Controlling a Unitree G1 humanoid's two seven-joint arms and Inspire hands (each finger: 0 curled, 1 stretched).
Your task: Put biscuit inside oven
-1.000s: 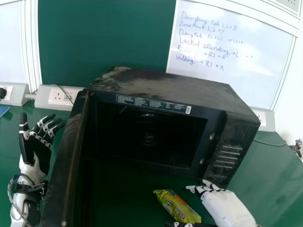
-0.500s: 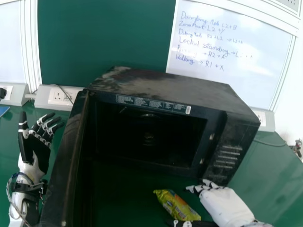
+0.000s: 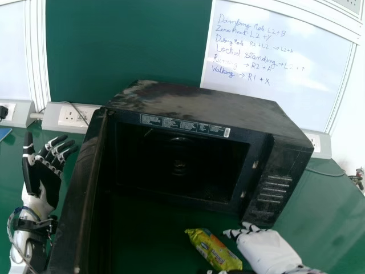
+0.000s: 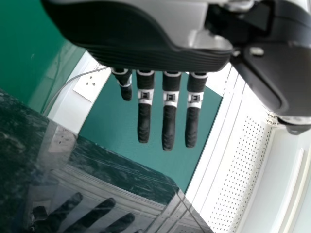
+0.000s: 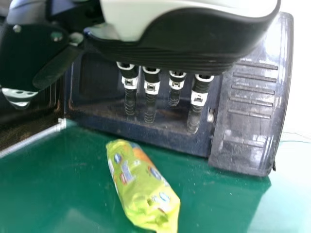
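From my seat at the controls, I've got the biscuit packet (image 3: 214,249) between five and six o'clock in the head view, lying on the green tabletop (image 3: 333,214) in front of the black oven (image 3: 199,103) and outside its cavity. Its far end points to about ten o'clock, its near end to about four. My right hand (image 3: 267,251) is near five o'clock, just beside the packet at the packet's three o'clock. In the right wrist view its fingers (image 5: 150,99) are apart and nearly straight, with nothing gripped, and the oven front stands beyond them. The oven fills the middle of my head view with its door (image 3: 85,197) swung wide, that panel running down towards seven o'clock. My left hand (image 3: 44,178) sits between eight and nine o'clock, on the outer side of the door, its fingers spread and extended, holding nothing. The left wrist view gives me the same straight fingers. A whiteboard (image 3: 274,57) with handwriting is up at two o'clock, and a socket panel (image 3: 68,117) sits just past nine.
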